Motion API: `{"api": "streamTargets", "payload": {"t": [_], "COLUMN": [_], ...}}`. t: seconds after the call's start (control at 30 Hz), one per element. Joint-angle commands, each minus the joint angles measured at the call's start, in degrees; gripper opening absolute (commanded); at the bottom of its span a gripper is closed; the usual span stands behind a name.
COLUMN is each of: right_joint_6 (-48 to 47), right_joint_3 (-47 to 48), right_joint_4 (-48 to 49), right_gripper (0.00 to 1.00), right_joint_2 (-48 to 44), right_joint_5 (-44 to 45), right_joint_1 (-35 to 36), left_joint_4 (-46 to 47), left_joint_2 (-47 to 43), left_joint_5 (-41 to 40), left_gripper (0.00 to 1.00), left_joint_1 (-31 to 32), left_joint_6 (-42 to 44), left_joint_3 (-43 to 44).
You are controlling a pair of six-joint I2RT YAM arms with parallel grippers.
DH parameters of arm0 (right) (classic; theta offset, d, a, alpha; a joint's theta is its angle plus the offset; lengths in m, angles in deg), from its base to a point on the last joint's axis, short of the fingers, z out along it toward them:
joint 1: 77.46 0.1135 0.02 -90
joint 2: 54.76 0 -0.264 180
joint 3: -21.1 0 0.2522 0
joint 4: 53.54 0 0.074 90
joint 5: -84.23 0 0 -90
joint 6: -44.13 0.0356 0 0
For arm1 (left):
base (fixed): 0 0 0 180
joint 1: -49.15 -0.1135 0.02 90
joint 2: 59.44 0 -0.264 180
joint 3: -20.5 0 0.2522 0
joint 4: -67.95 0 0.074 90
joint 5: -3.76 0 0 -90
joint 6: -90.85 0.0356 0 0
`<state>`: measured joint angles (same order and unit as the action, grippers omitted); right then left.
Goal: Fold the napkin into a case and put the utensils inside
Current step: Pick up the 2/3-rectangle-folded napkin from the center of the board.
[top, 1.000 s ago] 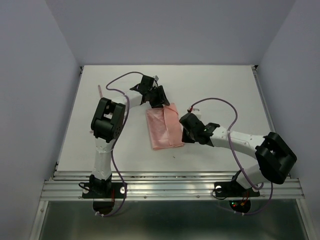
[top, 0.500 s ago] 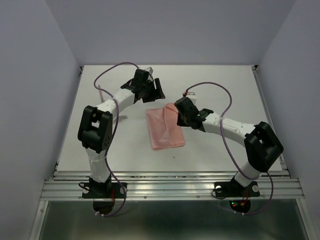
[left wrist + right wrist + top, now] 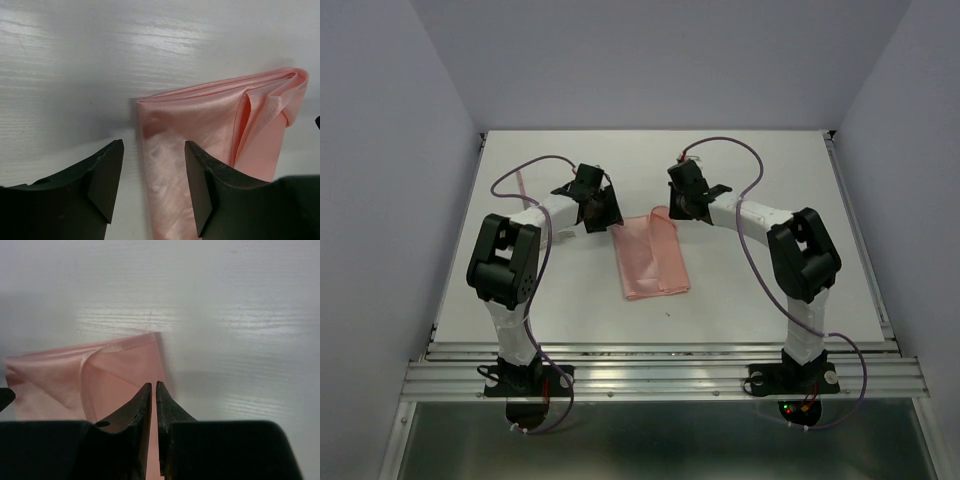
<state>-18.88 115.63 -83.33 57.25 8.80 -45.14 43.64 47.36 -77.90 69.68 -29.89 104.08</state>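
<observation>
Nothing legible in any view

No lettering, label, brand mark, number or sign can be read on the napkin, the bench, the left arm or the right arm; all surfaces are seen as plain.

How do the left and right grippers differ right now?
The left gripper has its jaws wide apart; the right gripper has them almost together, a slit between. The left gripper is by the far left corner of the napkin, the right gripper by the far right. Both sit near the cloth, neither visibly gripping it.
</observation>
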Motion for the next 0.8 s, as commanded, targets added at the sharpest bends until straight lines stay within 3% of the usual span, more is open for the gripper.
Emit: {"api": "streamTargets", "payload": {"t": [0.0, 0.5, 0.57, 0.7, 0.77], "right_joint_6": [-3.0, -3.0, -1.9, 0.2, 1.3], "right_joint_3": [5.0, 9.7, 9.6, 9.5, 9.3], "right_joint_4": [1.8, 1.9, 0.9, -1.3, -2.2], "right_gripper": [0.14, 0.13, 0.13, 0.13, 0.13], "right_joint_2": [2.2, 11.1, 12.1, 12.7, 12.8], "right_joint_5": [-3.6, -6.5, -5.3, -3.9, -3.4], "right_joint_1": [0.4, 0.4, 0.4, 0.4, 0.4], "left_joint_4": [1.3, 2.8, 2.7, 2.5, 0.7], "left_joint_2": [-1.4, 5.3, 5.4, 5.5, 6.4], "left_joint_5": [-4.4, -1.4, -1.1, -0.3, 0.2], "left_gripper": [0.62, 0.41, 0.32, 0.04, 0.00], "left_joint_1": [0.2, 0.2, 0.2, 0.2, 0.2], "left_joint_6": [-1.2, -1.1, -0.7, 0.9, 2.0], "left_joint_3": [-0.6, 1.9, 2.6, 4.4, 6.5]}}
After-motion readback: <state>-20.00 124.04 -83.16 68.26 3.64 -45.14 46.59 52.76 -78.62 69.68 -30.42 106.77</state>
